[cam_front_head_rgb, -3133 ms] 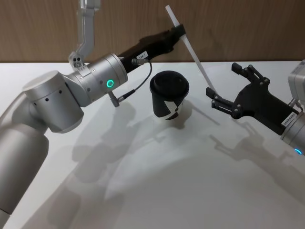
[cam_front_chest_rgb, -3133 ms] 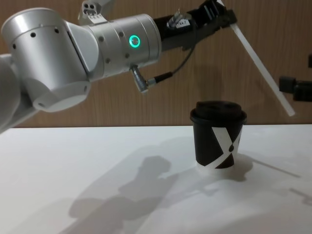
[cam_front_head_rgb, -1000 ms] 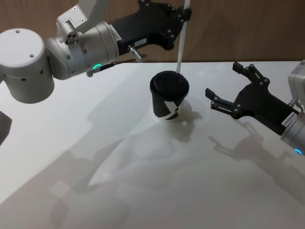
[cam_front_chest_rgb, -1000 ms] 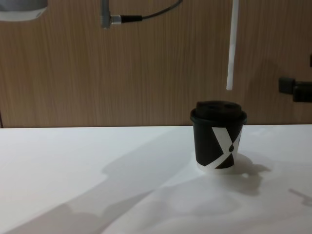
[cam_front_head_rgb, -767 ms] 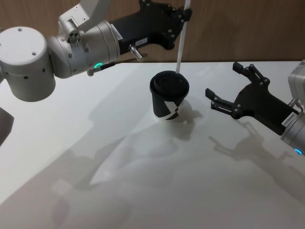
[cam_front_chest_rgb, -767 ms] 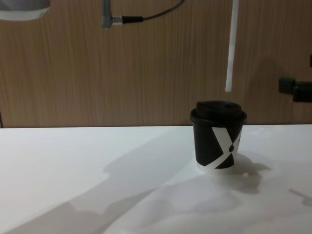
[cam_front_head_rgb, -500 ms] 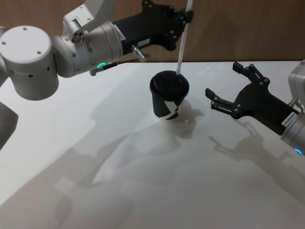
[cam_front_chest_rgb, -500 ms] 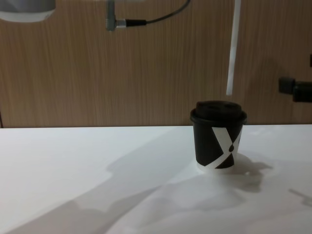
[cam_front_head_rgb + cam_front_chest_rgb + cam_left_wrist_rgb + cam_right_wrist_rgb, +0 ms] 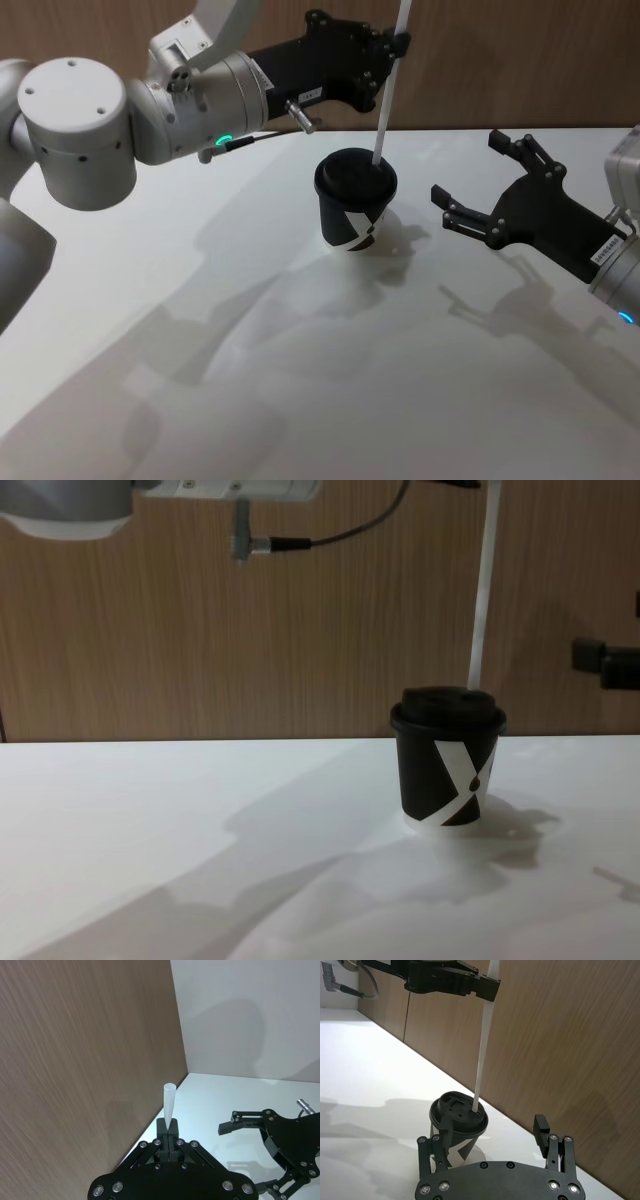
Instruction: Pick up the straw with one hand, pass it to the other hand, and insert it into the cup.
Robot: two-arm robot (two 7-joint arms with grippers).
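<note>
Straw (image 9: 388, 100) is hanging nearly upright in the pinching left hand (image 9: 392, 42), its tip touching the cup (image 9: 355, 200) lid mid-table — the right hand (image 9: 478, 190) is waiting spread open, toward the table's right edge.

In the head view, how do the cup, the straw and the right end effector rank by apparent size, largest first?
1. Right end effector, though it may be nearer the camera.
2. Cup.
3. Straw, long but thin, smallest in area, held by the left end effector.
</note>
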